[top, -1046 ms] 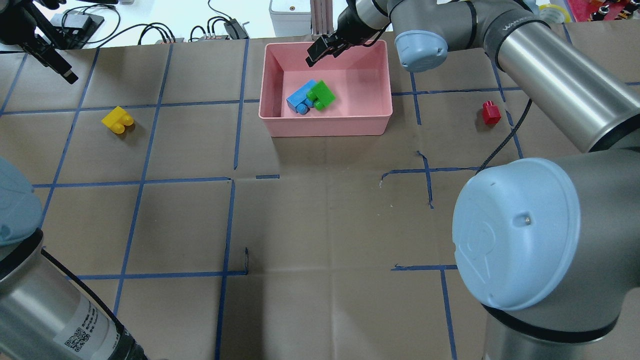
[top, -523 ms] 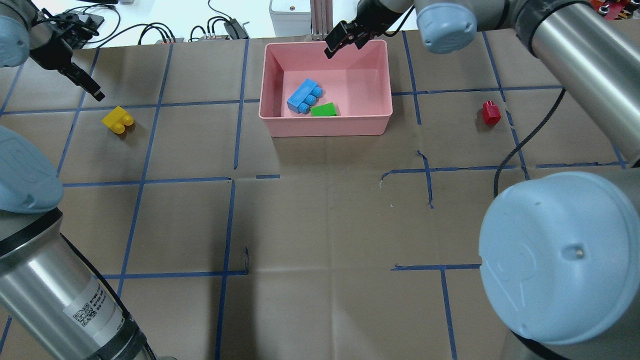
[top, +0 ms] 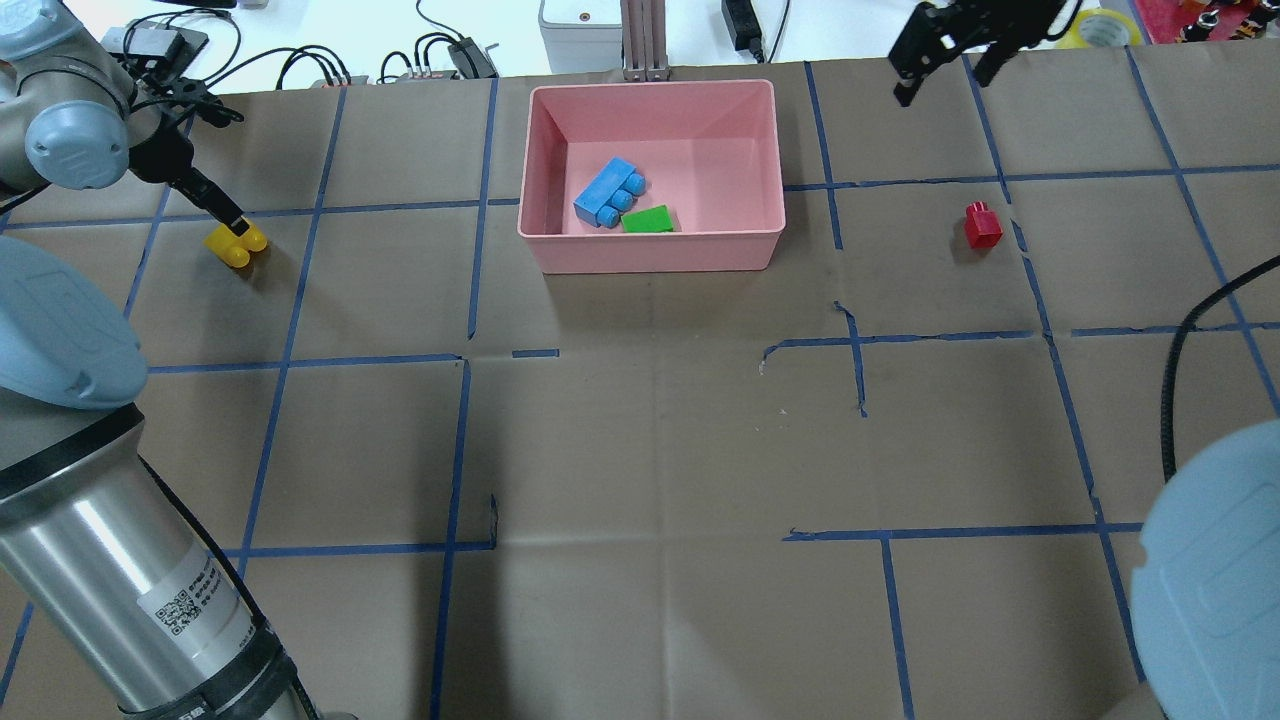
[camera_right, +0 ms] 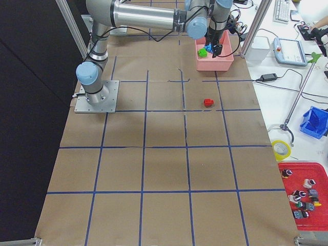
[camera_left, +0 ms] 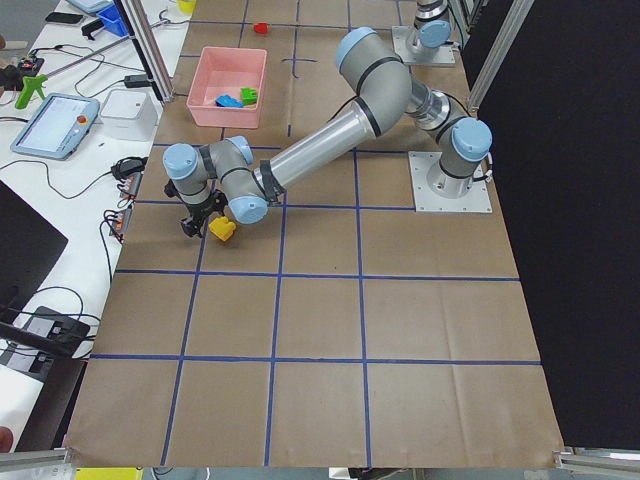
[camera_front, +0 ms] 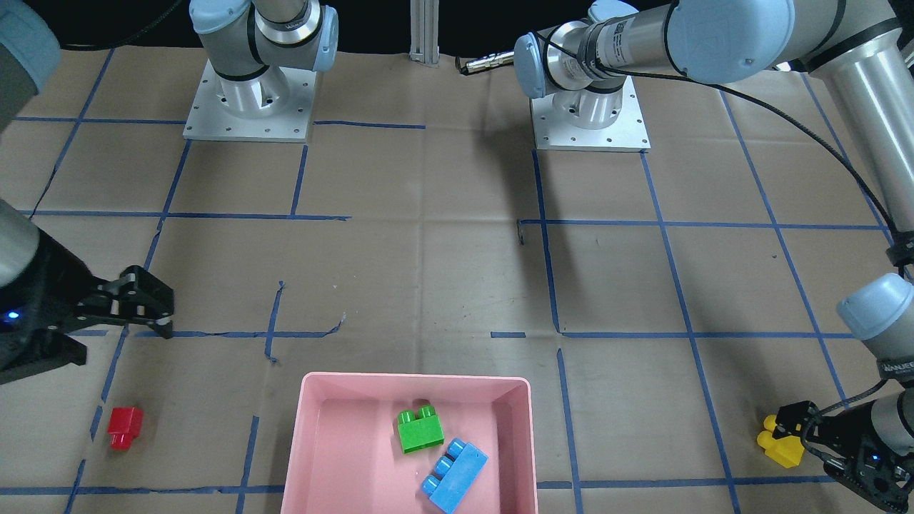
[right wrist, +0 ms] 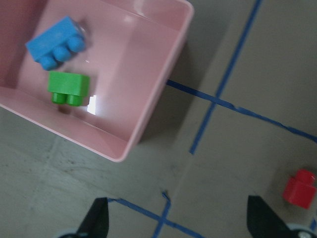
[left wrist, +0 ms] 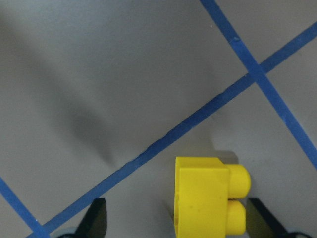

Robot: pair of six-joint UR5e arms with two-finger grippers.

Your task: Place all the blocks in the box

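Observation:
The pink box stands at the table's far middle. The light blue block and the green block lie inside it; both also show in the right wrist view, blue and green. The yellow block lies on the table at far left. My left gripper is open and low over it; in the left wrist view the yellow block sits between the fingers. The red block lies on the table right of the box. My right gripper is open and empty, beyond the red block.
Blue tape lines cross the brown paper table cover. Cables and small devices lie beyond the far edge. A metal post stands just behind the box. The arm bases are at the robot's side.
The green block dropped from beside the blue block to the box floor near the front wall. My right gripper left the box and moved right. My left gripper came down over the yellow block.

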